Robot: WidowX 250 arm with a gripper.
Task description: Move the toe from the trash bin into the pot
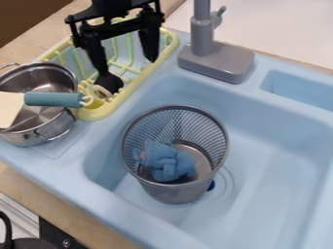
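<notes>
1. Blue cloth toy [164, 159]: lay crumpled at the bottom of the mesh bin, toward the 7–8 o'clock side of its floor.
2. Mesh bin [174, 191]: metal, upright in the basin of the light blue sink [273, 199]. Small dark blue thing [211, 185] showed just beside its base, at 4–5 o'clock.
3. Steel pot [29, 136]: on the sink ledge, 10 o'clock from the bin. Spatula [55, 99] lay across it, cream blade at 9 o'clock, turquoise handle toward 3.
4. Gripper [131, 71]: 11 o'clock from the bin, over the yellow rack [170, 44]. Fingers stood wide apart.
5. Grey faucet [218, 61]: 12–1 o'clock from the bin, on the sink's far rim.
</notes>
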